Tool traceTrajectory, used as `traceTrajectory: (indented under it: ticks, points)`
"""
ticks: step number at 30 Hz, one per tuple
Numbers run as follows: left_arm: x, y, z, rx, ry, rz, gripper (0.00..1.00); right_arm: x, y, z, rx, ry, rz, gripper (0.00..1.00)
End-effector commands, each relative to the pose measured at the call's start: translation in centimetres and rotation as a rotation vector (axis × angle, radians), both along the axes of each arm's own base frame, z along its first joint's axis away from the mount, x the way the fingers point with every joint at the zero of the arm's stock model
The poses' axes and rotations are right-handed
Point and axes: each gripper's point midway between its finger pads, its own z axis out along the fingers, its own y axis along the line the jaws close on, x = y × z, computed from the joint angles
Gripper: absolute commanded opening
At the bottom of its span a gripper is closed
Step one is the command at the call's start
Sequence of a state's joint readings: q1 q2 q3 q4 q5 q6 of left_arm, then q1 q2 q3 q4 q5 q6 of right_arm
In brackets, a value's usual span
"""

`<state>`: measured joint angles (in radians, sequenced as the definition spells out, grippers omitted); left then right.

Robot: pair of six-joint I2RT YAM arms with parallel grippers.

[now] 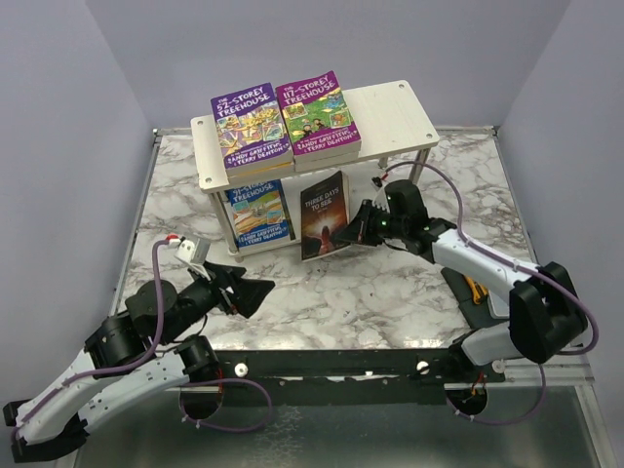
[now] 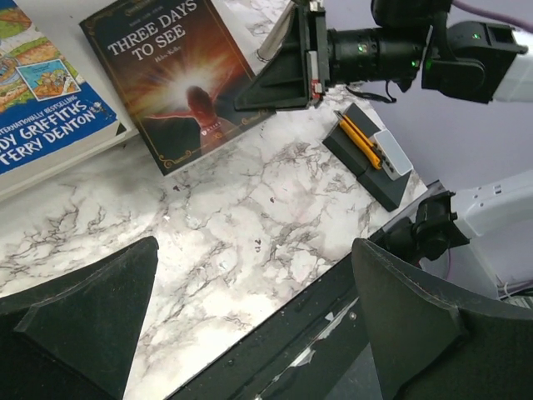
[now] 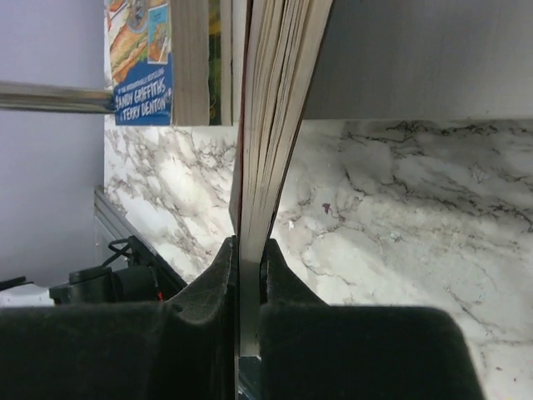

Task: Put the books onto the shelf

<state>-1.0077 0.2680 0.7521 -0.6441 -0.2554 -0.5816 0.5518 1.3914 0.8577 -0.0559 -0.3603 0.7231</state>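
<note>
One book (image 1: 325,214) clamped by right tool (image 3: 248,246), page edges (image 3: 266,125) wrist-only, left tool (image 2: 254,250) spread

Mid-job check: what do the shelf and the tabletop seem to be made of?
Shelf: looks like pale wood, matte and whitewashed; no grain lines show on its top board. Tabletop: white with grey veins like marble, slight sheen; real stone or a printed surface, cannot tell.
</note>
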Motion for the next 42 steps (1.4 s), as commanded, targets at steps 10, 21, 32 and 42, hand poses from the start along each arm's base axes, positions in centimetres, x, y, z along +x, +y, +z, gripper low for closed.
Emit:
traceTrajectory:
  ticks: [10, 21, 32, 42]
  points:
    - [-0.7, -0.2, 0.7, -0.045, -0.047, -0.049, 0.99, 4.7, -1.9, -3.6, -0.192, 0.042, -0.069, 0.01]
    - [-0.8, -0.3, 0.6, -0.045, -0.048, -0.054, 0.99, 7.3, -2.9, -5.2, -0.349, 0.015, -0.062, 0.18]
    - [-0.9, 0.0, 0.8, -0.059, -0.057, -0.05, 0.99, 8.4, -2.7, -5.7, -0.359, 0.008, -0.081, 0.46]
    - [-0.9, -0.1, 0.8, -0.057, -0.056, -0.051, 0.99, 7.3, -4.7, -4.8, -0.384, 0.021, -0.183, 0.55]
